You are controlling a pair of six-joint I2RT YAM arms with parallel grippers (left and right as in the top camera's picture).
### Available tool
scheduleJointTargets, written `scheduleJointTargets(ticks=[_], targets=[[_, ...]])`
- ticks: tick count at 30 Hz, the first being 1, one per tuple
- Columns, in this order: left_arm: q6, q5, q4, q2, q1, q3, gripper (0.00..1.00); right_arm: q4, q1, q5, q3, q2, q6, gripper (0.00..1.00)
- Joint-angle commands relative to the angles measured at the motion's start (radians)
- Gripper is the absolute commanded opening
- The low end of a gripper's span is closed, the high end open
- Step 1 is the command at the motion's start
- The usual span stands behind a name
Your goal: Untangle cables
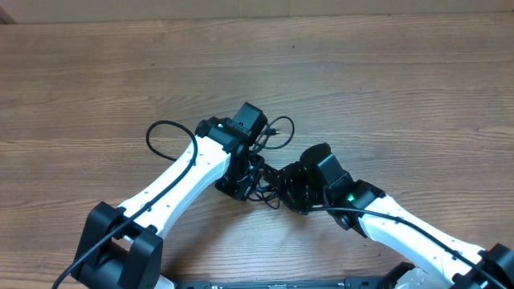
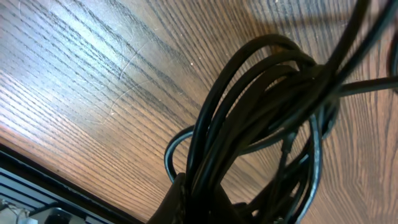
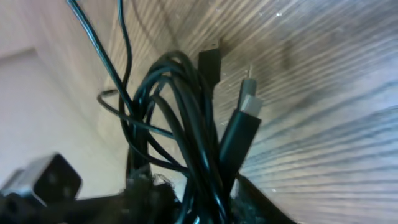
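The cables [image 1: 269,172] are a tangle of thin black cords bunched between my two grippers at the middle of the wooden table. My left gripper [image 1: 239,186] is shut on several looped strands [image 2: 249,118], which rise from between its fingers [image 2: 199,208]. My right gripper [image 1: 291,193] is opening around another part of the bundle [image 3: 180,124]; its fingers [image 3: 205,199] are partly open. A plug with a silver USB-like tip [image 3: 247,99] and a small black plug [image 3: 210,62] stick up from that bunch. One loose loop [image 1: 279,132] lies just beyond the left wrist.
The wooden table [image 1: 385,88] spreads all around. A thicker black arm wire [image 1: 165,132] loops out left of the left arm. The table's front edge and a dark rail [image 2: 37,193] show at the lower left of the left wrist view.
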Motion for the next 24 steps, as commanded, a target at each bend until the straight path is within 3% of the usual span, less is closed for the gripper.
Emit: scheduleJointTargets(ticks=[1,8,13,19,24], targets=[[-0.072,-0.012,-0.010,0.008,0.011,-0.002,0.04,-0.026,0.003,0.023,0.029,-0.003,-0.003,0.52],[-0.130,-0.013,-0.015,0.008,0.034,-0.002,0.04,-0.116,0.003,0.098,0.029,-0.003,-0.003,0.62],[-0.175,-0.013,-0.016,0.008,0.048,-0.002,0.04,-0.227,0.003,0.126,0.029,-0.003,-0.003,0.64],[-0.266,-0.042,-0.015,0.008,0.051,-0.002,0.05,-0.296,0.003,0.068,0.029,-0.003,-0.082,0.67],[-0.267,-0.080,-0.011,0.008,0.051,-0.002,0.06,-0.314,0.004,-0.040,0.029,-0.003,-0.132,0.69]])
